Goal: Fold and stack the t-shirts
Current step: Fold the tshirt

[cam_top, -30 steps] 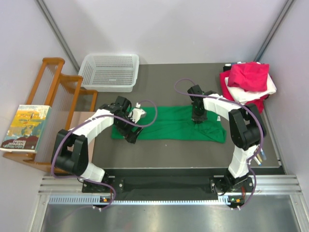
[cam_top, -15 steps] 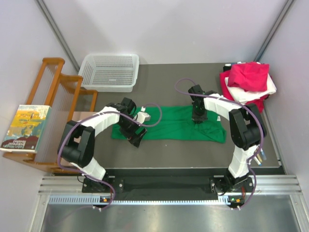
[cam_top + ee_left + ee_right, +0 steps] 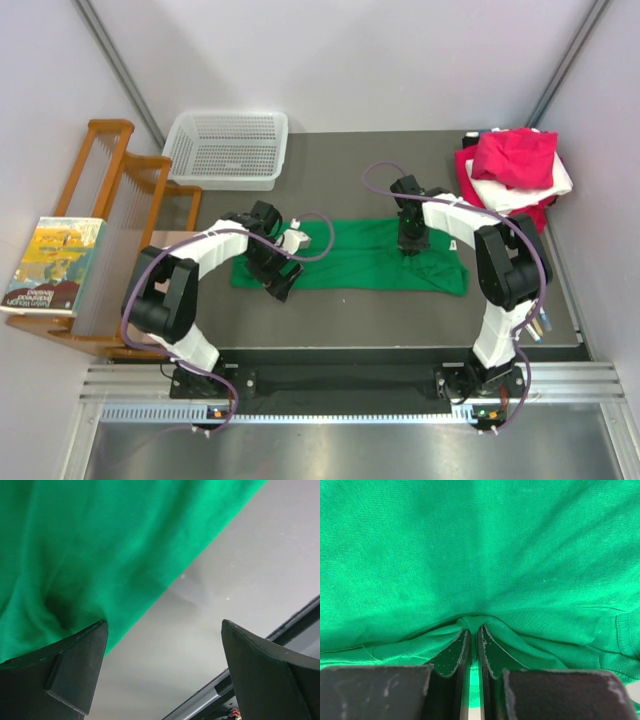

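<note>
A bright green t-shirt [image 3: 360,262] lies folded into a long strip across the middle of the table [image 3: 350,180]. My left gripper [image 3: 278,286] is open at the strip's near left edge. In the left wrist view the left gripper [image 3: 164,625] straddles the hem, one finger on the green t-shirt [image 3: 100,545] and the other over bare table. My right gripper [image 3: 410,247] is shut on a pinched ridge of the cloth right of centre. The right wrist view shows the right gripper [image 3: 474,630] with the green t-shirt [image 3: 480,545] bunched between its pads. More t-shirts sit piled at the back right: magenta-pink [image 3: 515,155], white [image 3: 520,192] and red [image 3: 538,215].
A white mesh basket [image 3: 228,148] stands at the back left of the table. A wooden rack [image 3: 120,200] with a book [image 3: 55,265] on it is off the table's left side. The table's near edge runs just below the shirt.
My left arm swung its elbow in and the open left gripper lowered slightly at the shirt's near edge. The right gripper stayed shut on the cloth without moving.
</note>
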Controlling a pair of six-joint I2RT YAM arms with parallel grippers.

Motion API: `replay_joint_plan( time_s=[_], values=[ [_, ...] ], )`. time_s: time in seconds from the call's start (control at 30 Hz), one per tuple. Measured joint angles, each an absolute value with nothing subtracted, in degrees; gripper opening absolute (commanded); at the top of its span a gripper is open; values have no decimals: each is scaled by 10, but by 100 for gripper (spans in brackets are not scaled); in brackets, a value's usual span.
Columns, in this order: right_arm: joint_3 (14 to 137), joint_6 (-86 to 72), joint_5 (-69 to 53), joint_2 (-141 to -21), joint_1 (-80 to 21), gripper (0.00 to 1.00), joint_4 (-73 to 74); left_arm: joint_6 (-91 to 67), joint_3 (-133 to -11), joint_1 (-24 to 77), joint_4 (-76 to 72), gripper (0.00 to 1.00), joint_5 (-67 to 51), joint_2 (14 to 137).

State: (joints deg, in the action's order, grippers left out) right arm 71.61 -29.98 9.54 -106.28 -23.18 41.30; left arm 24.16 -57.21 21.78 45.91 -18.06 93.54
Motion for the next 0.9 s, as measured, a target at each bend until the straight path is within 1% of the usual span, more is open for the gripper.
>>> replay_joint_plan(
  time_s=[0.33,0.73,0.9],
  values=[
    [712,-298,93,-1061,-231,1,407,242,-575,204,446,99,-149,937],
    [709,-295,91,-1060,-231,1,401,244,-606,201,438,99,-125,936],
    [708,-295,91,-1060,-231,1,401,251,-606,179,430,99,-115,936]
  ],
)
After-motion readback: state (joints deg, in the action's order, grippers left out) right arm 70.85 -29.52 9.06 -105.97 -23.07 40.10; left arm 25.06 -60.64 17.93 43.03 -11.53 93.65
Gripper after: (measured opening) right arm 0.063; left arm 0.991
